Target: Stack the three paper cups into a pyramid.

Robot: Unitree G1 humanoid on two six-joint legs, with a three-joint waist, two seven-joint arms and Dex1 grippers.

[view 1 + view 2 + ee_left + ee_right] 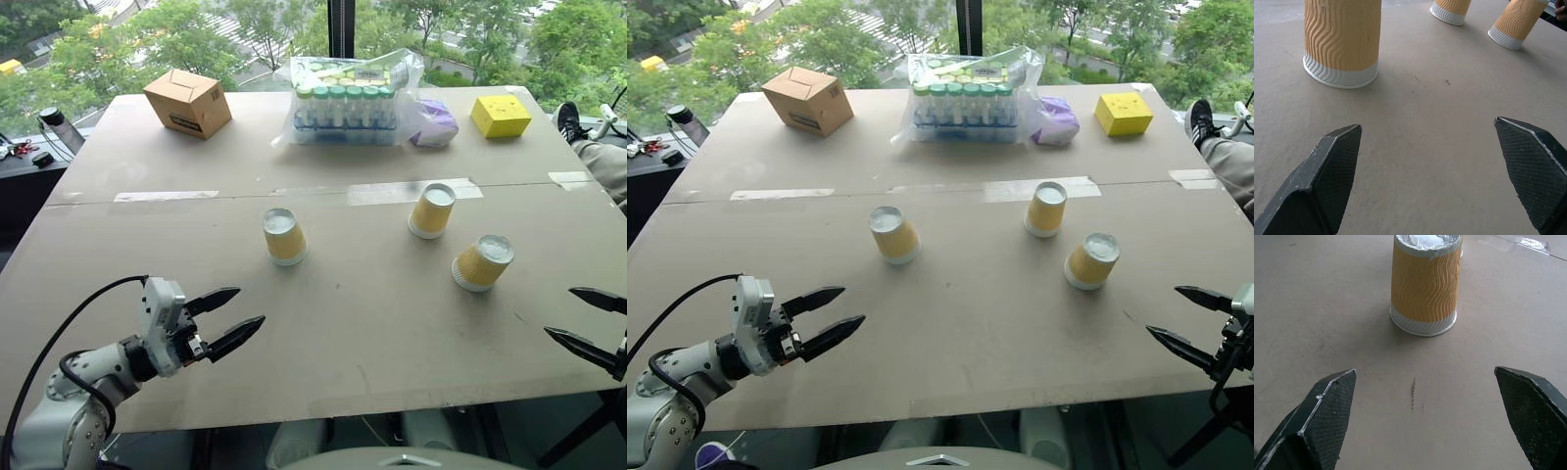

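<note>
Three ribbed mustard-yellow paper cups stand upside down and apart on the table: a left cup (284,237), a middle cup (432,211) and a right cup (482,262). My left gripper (233,316) hovers open over the near left of the table, well short of the left cup (1342,41). At the near right edge my right gripper (585,318) is open too, with the right cup (1425,284) ahead of it. Both hold nothing.
A brown cardboard box (188,102), a clear bag of green-capped tubes (346,103), a purple packet (434,124) and a yellow box (500,115) line the table's far side. Tape strips (411,192) cross the middle. A person's shoe and leg (588,142) show at the far right.
</note>
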